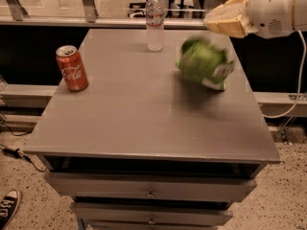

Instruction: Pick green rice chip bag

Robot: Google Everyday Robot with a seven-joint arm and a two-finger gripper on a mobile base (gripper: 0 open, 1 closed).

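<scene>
The green rice chip bag [204,63] is a bright-green crinkly pouch with a white patch at its lower right. It is smeared by motion over the right rear part of the grey table [144,123], with its shadow just beneath it. My gripper [224,22], cream-coloured on a white arm, is above and slightly right of the bag, near the table's back right corner. A narrow gap shows between the gripper and the bag's top. I cannot tell whether the bag rests on the table or is in the air.
A red Coca-Cola can [72,68] stands upright at the left side of the table. A clear water bottle [154,21] stands at the back middle. Drawers [151,193] sit under the tabletop. A rail runs behind the table.
</scene>
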